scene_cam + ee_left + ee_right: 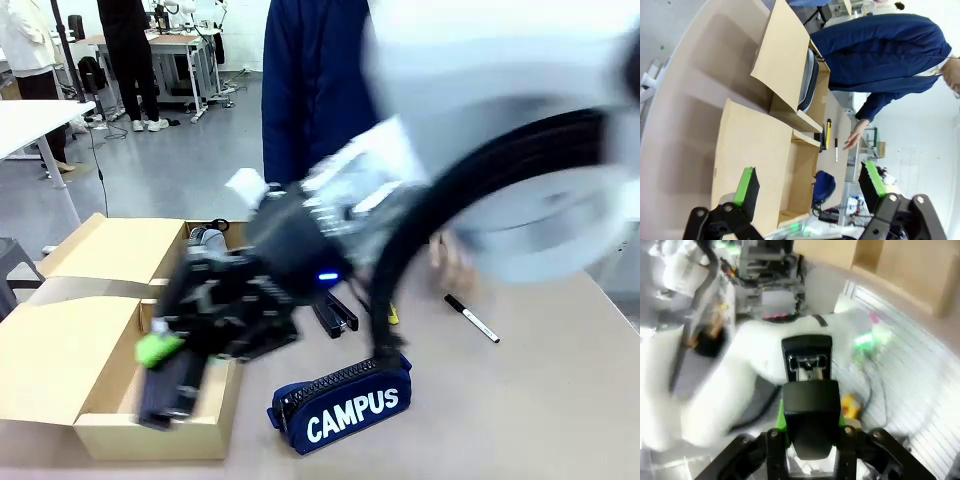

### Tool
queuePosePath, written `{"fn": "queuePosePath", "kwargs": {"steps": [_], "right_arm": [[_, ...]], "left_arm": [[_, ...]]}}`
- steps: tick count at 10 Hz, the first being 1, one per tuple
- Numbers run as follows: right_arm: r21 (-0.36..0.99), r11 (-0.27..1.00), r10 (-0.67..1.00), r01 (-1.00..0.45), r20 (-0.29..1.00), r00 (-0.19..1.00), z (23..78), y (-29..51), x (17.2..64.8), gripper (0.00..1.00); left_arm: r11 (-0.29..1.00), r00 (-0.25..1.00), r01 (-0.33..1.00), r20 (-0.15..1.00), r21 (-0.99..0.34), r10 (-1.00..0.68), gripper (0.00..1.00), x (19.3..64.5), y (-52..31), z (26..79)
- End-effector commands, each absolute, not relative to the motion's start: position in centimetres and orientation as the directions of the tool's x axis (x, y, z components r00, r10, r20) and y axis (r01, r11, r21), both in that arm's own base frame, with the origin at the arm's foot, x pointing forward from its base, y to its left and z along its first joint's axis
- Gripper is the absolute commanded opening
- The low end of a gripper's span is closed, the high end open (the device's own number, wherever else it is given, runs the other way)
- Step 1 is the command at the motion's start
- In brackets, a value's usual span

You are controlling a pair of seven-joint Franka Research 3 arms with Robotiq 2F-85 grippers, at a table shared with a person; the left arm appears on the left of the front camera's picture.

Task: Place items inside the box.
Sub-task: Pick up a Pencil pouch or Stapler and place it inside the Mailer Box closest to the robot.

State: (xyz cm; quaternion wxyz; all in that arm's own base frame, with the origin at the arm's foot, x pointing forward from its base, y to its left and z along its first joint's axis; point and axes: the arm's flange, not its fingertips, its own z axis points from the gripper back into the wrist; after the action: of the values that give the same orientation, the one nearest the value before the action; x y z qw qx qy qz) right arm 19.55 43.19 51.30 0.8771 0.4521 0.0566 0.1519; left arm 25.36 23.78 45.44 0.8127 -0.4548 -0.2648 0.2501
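Between the green pads of the right gripper (pixel 810 418) sits the stapler (pixel 807 397), clamped across its narrow width near one end, with the rest of its black body jutting out past the fingertips. From the front that gripper hangs over the open part of the box (pixel 150 436), close to the box's right front corner. The stapler (pixel 168 395) is held high above the box, well clear of its floor. It looks stiff, hard and fairly dense for its size, so a pinch across the flat sides should hold. The smooth casing could swivel if it is gripped far from the middle, and the hinged top might give under a squeeze from above. The pencil case (pixel 345 405) lies on the table just right of the box, outside it, zip side up. It is soft fabric and likely light, and it will sag, so I judge the best hold is across its middle, over the zip ridge, where the pads can bite into the cloth. The left gripper (pixel 807 171) is held off to the side, away from the box, with its fingers wide apart and nothing between them. Beyond the box's right side lie a pen (pixel 472 318) and a yellow cutter (pixel 828 132). A person's hand (pixel 855 135) rests near them, well clear of the box.
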Motion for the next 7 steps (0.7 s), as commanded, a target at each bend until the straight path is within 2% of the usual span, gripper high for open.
{"fn": "queuePosePath", "kwargs": {"steps": [1,2,3,4,7], "right_arm": [[0.750,0.642,0.172,-0.160,0.063,0.983,49.3,50.9,24.1,0.37],[0.729,0.664,0.222,-0.168,0.023,0.975,47.7,53.5,25.1,0.37],[0.713,0.691,0.213,-0.118,-0.045,0.976,46.5,54.1,25.8,0.37],[0.773,0.595,0.235,-0.219,0.093,0.968,49.5,49.5,21.2,0.37],[0.773,0.595,0.235,-0.219,0.093,0.968,49.5,49.5,21.2,0.37]], "left_arm": [[0.459,0.731,-0.133,0.226,-0.878,0.643,1.00,25.4,23.9,45.4],[0.459,0.731,-0.133,0.226,-0.878,0.643,1.00,25.4,23.9,45.4],[0.459,0.731,-0.133,0.226,-0.878,0.643,1.00,25.4,23.9,45.4],[0.459,0.731,-0.133,0.226,-0.878,0.643,1.00,25.4,23.9,45.4],[0.459,0.731,-0.133,0.226,-0.878,0.643,1.00,25.4,23.9,45.4]]}}
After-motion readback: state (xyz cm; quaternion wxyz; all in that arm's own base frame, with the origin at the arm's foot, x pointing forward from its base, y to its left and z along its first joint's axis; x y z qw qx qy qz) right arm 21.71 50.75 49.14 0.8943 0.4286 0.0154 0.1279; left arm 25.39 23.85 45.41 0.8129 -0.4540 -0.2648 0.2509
